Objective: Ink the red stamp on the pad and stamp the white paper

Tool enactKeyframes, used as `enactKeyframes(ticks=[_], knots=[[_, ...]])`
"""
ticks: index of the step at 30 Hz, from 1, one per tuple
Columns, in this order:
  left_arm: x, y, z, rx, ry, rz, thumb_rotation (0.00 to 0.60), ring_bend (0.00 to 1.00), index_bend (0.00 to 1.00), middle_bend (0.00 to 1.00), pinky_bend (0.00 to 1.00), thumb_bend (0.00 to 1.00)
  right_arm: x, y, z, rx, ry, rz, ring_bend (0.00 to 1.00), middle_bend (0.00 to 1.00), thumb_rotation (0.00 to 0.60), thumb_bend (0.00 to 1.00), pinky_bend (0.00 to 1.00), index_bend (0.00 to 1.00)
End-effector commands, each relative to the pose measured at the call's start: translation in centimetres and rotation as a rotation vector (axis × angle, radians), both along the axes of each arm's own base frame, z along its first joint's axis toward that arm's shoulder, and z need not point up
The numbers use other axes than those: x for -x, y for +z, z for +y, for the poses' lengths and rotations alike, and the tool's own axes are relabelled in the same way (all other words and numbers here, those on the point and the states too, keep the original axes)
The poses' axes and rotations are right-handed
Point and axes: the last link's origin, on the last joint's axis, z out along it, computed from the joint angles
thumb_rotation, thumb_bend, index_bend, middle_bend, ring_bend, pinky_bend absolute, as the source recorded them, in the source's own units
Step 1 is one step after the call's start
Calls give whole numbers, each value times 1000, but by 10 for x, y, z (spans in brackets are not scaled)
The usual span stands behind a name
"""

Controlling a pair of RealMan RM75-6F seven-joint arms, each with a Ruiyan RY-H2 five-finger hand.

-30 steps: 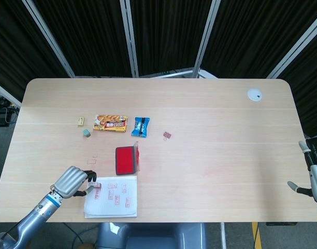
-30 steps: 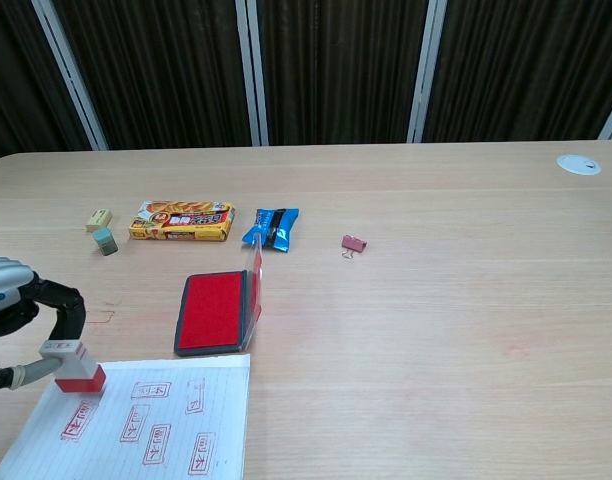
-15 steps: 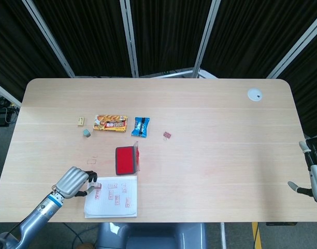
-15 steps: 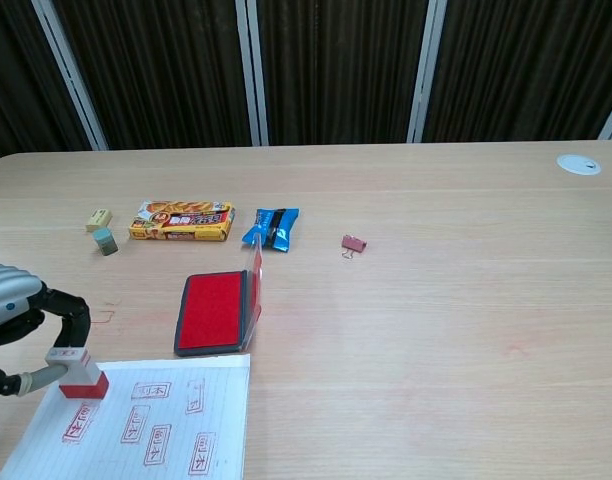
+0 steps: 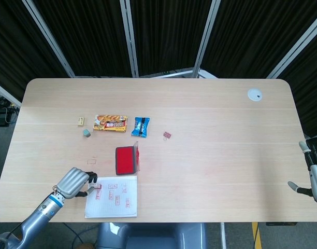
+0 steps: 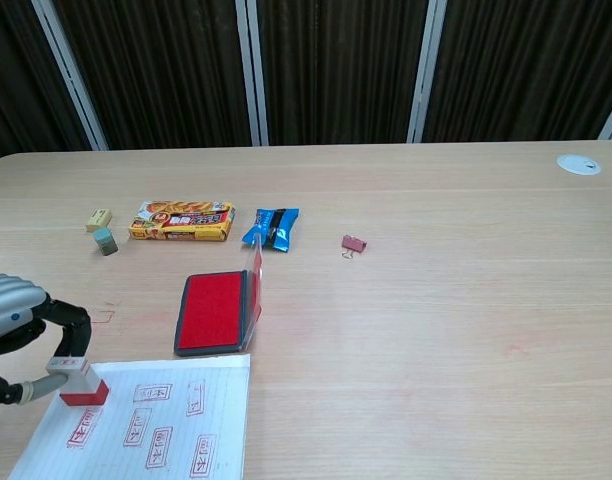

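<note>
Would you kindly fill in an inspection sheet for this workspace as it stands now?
Surface: wooden table, pale, with a white round cap near its far right corner.
Job's things: red stamp on the white paper's left corner; paper bears several red prints; ink pad open beside the paper.
Clutter: snack box, blue packet, pink clip, two small blocks.
Hands: left hand holds the stamp; right hand off the table edge, holding nothing.
Cables: black ones below the table's near edge, by the left arm.
Surroundings: dark curtains.
</note>
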Motion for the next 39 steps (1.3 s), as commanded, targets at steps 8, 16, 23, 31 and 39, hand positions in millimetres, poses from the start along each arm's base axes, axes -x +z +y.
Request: enactKeyframes(ticks=[8,16,23,31,39], knots=[[4,-3,0,4,4,15,600,853,588,561,899,410,0,0,0,0,-1,0,0,0,600,0,0,0],[6,-6,-1,8,5,26,600,852,588,561,899,410,0,0,0,0,0,0,0,0,600,0,0,0],[8,-7,0,8,9,34,600,852,588,561,898,410,1,0,0,-1,-1,1,0,0,600,0,0,0],[9,-6,0,7,12,33,600,851,587,561,896,410,1,0,0,-1,-1,1,0,0,600,0,0,0],[8,-5,1,1,16,22,600,851,587,561,895,411,1,-1,0,-2,-2,3,0,0,600,0,0,0]])
